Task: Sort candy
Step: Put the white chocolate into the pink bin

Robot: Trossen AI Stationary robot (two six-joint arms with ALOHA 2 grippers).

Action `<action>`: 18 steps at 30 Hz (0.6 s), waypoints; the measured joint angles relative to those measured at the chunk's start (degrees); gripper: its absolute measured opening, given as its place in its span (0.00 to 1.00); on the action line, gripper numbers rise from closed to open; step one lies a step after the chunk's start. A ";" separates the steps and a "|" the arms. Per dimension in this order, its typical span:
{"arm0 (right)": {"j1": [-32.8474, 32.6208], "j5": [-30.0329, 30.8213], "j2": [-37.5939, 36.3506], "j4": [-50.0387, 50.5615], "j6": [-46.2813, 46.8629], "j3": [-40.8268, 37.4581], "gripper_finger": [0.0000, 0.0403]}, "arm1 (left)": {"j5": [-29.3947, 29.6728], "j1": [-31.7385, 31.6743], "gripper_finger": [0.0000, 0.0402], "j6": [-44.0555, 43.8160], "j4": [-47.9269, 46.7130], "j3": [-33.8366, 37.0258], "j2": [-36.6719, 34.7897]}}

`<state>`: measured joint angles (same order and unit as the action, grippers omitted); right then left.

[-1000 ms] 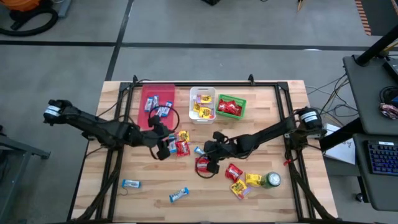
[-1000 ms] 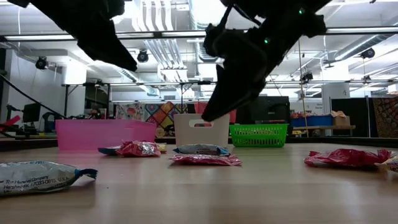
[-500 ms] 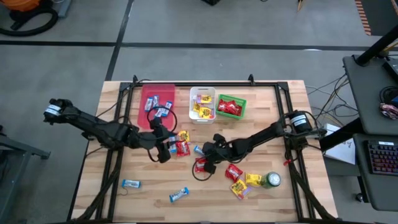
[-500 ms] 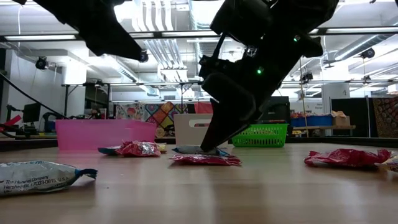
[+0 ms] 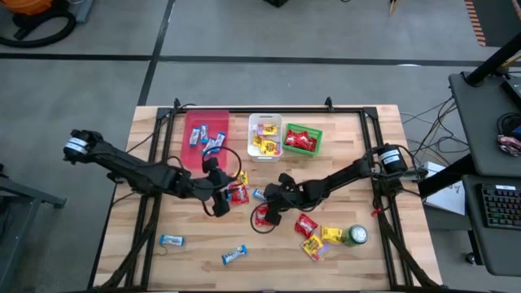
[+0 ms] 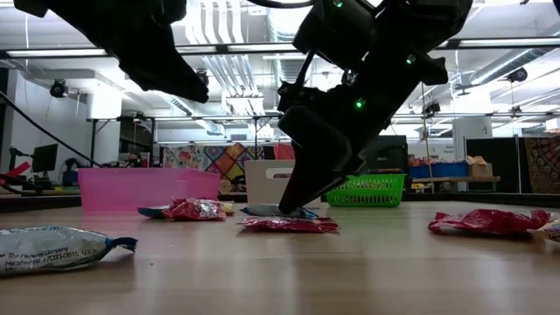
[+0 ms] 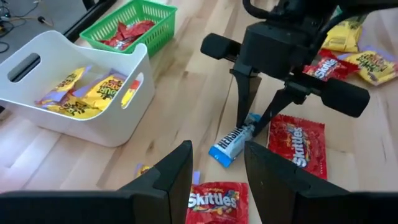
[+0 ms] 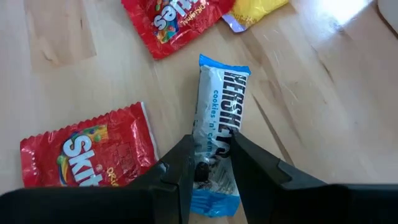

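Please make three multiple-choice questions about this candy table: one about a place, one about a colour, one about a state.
1. Where is the green can?
A. near right of the table
B. in the pink bin
C. on the floor

2. What colour is the bin holding red packets?
A. white
B. green
C. pink

3. What is the right gripper doing?
A. hanging far above the table
B. closing around the blue Hershey's bar
C. gripping the can

Answers: 1 A, beside yellow packets; 2 B, green basket; 3 B, fingers straddle the bar's end.
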<state>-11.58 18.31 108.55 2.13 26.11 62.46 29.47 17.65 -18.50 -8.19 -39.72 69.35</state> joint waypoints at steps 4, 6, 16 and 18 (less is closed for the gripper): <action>0.00 -0.47 0.00 -0.11 -0.17 -0.02 0.27 | 0.00 0.00 0.32 0.01 0.82 0.00 1.40; 0.00 -0.65 0.00 -0.07 -0.01 -0.05 0.32 | -0.02 0.00 0.32 0.00 1.19 0.00 1.83; 0.46 -0.28 0.09 0.92 -0.22 -0.15 0.52 | -0.02 0.00 0.32 0.00 2.24 0.00 2.61; 0.67 -0.34 0.36 0.80 -0.41 -0.21 0.51 | -0.02 0.00 0.32 0.02 2.60 0.00 2.61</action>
<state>-10.91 17.97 108.92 2.92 25.69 62.25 29.45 17.65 -18.48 -5.59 -39.72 71.96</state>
